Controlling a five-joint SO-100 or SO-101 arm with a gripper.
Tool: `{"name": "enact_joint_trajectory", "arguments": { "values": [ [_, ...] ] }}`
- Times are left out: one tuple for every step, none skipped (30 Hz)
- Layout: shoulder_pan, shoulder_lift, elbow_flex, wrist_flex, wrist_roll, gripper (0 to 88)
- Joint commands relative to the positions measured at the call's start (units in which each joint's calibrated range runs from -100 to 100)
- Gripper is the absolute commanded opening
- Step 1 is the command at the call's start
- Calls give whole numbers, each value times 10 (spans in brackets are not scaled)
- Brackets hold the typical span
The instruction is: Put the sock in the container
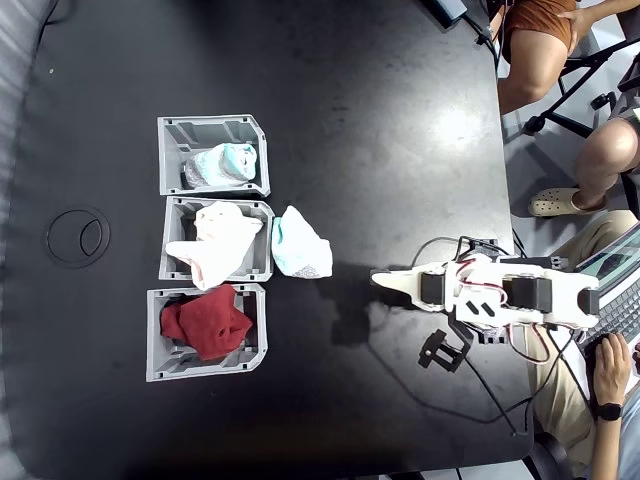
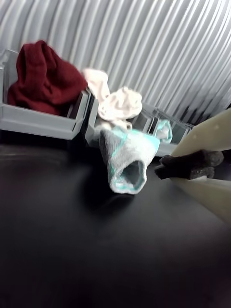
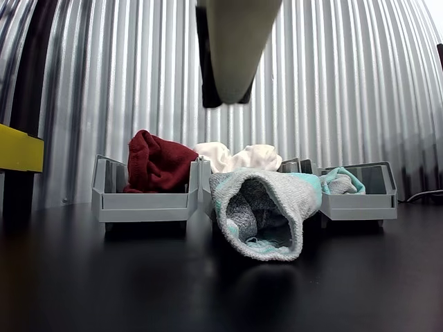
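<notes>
Lumpy mint sock (image 1: 222,165) inside ribbed grey container (image 1: 170,135), white end effector (image 1: 378,280) empty, opening unclear

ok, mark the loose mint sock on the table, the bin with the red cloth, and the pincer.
mint sock (image 1: 299,245), fixed view: middle of its flat body.
bin with the red cloth (image 1: 207,370), fixed view: bottom grey wall.
pincer (image 1: 376,278), fixed view: at the fingertips.

We see an office or lab workspace: people on wheeled chairs (image 1: 590,60) sit beside the black table (image 1: 350,120), a keyboard (image 1: 620,315) next to it.
</notes>
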Motion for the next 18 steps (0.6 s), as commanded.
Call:
{"name": "enact_joint_trajectory", "arguments": {
  "values": [
    [-1,-5,11,-13,1,17],
    [-2,-5,11,-13,1,17],
    [-2,-5,11,-13,0,17],
    [0,-5,11,-13,-1,17],
    [2,-5,11,-13,-1,17],
    [2,-5,11,-13,-1,14],
    [2,-5,11,-13,-1,14],
    [2,-5,11,-13,-1,14],
    [2,-5,11,-13,-1,14],
    [2,-5,11,-13,-1,14],
    [2,-5,11,-13,-1,14],
    [2,-5,11,-13,-1,14],
    [2,-5,11,-13,-1,14],
    [2,-5,11,-13,-1,14],
    [2,-5,11,-13,-1,14],
    [2,-5,11,-13,-1,14],
    [2,-5,11,-13,-1,14],
    [2,-5,11,-13,-1,14]
  ]
}}
